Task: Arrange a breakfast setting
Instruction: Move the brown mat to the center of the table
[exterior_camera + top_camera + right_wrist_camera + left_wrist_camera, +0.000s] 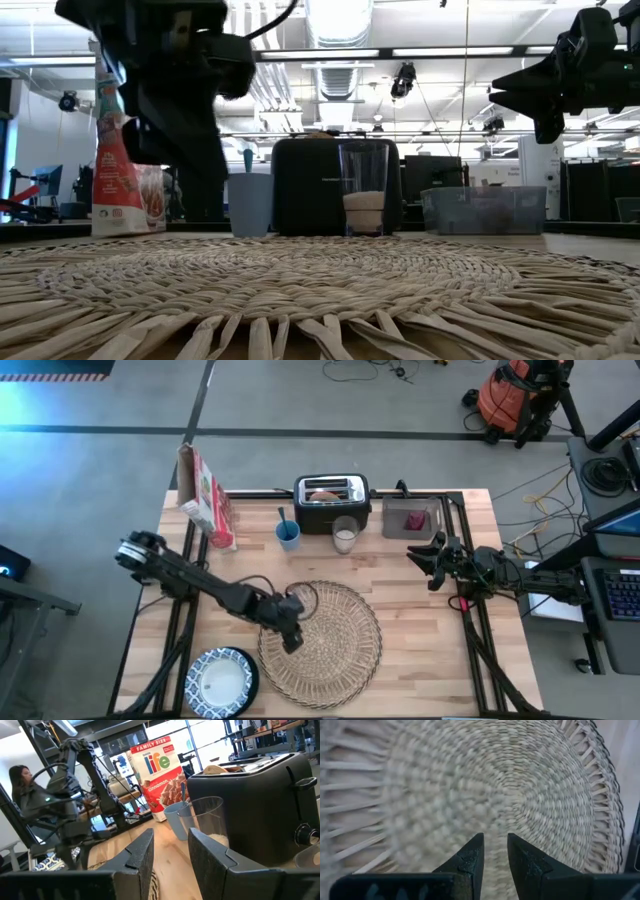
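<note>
- Straw mat [322, 644] lies flat on the wooden worktop [430, 630] near its front edge, about midway along it.
- We see the left hand [291, 637] over the mat's left rim; in its wrist view the fingers [472, 860] stand a little apart above the weave, holding nothing.
- The plate [221, 682] sits at the front left corner, just beside the mat.
- The glass [346, 536] with a little milk stands near the back edge, in front of the toaster [331, 499], with a blue cup [288, 535] to its left.
- A cereal box [207, 497] stands at the back left.
- A clear tub [411, 519] near the back right holds a dark-red item [415, 519].
- The right hand [430, 565] hangs above the worktop's right side, fingers [141, 854] parted and empty.
- A person [24, 782] shows in the room beyond.
</note>
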Controlling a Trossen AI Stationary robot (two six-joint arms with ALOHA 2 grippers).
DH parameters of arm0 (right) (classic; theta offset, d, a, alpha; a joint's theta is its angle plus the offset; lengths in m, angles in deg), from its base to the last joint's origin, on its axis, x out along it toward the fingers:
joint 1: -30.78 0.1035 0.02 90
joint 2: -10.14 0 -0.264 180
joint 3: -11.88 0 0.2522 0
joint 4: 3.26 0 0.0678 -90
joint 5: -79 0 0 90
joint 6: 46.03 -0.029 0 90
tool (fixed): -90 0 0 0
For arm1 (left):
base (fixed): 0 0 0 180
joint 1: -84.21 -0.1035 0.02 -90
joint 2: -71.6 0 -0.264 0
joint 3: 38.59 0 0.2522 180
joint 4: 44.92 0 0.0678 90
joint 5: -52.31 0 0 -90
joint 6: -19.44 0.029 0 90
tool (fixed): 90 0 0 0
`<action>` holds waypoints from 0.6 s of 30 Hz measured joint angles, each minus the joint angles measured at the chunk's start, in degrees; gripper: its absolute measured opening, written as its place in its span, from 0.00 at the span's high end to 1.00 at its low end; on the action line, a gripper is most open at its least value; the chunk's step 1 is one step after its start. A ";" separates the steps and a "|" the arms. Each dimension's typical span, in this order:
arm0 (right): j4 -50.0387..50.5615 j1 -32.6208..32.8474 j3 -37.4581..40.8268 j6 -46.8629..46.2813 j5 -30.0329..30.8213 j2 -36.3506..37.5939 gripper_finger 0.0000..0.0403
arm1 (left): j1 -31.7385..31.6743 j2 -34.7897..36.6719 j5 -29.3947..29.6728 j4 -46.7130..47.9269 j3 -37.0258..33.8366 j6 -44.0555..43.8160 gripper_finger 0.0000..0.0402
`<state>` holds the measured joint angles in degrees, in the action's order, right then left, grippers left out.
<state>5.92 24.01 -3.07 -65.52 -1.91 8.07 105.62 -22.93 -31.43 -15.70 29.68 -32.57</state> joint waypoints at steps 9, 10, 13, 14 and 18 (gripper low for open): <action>0.00 -0.01 0.02 0.00 0.00 0.01 0.72 | 4.07 -12.22 2.20 7.36 15.08 8.00 0.83; 0.00 0.00 0.02 0.00 0.00 -0.01 0.72 | 4.49 -13.41 3.29 9.96 17.19 8.82 0.83; 0.00 0.01 0.00 0.00 0.00 -0.01 0.72 | 5.52 -17.17 5.19 16.84 23.68 10.73 0.83; 0.00 0.01 0.02 0.00 0.01 0.01 0.72 | 5.70 -18.33 5.22 18.74 25.52 11.23 0.83; 0.00 -0.01 0.02 0.00 0.00 0.01 0.72 | 5.94 -22.29 5.22 24.24 31.24 11.23 0.83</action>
<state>5.92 24.00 -3.05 -65.52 -1.91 8.07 111.56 -45.22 -26.21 8.54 60.92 -21.35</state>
